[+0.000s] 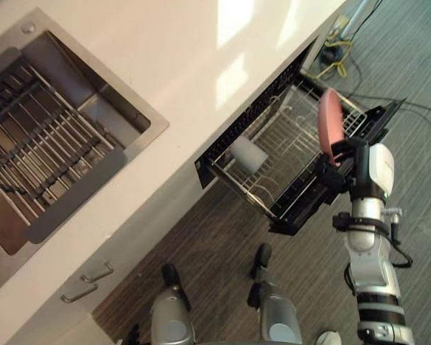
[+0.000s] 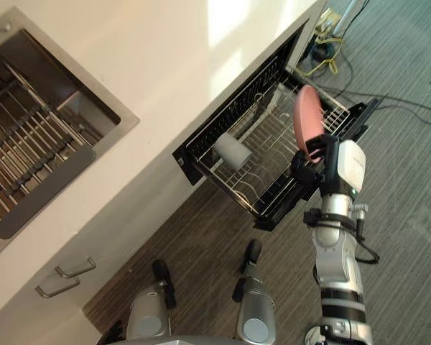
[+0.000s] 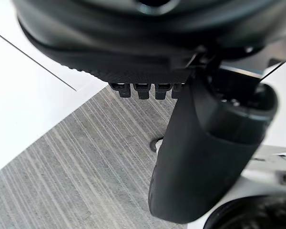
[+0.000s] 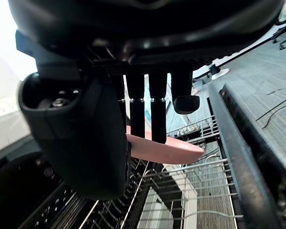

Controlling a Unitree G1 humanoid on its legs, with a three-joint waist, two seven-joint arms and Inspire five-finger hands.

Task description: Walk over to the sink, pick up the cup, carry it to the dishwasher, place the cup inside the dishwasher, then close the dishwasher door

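a pink oval dish (image 1: 330, 123), smooth and shallow, stands on edge right of centre in the frame, above the right-hand rim of the pulled-out dishwasher rack (image 1: 237, 188), its long axis running up-down with the top leaning slightly left. a white cup (image 1: 248, 154) lies on its side in the rack's left part. the right hand (image 1: 343, 162) reaches up from the lower right on a straight forearm and pinches the dish's lower end between thumb and near-straight fingers (image 4: 137, 112); the left hand (image 3: 148, 43) points at the floor, its grip unreadable.
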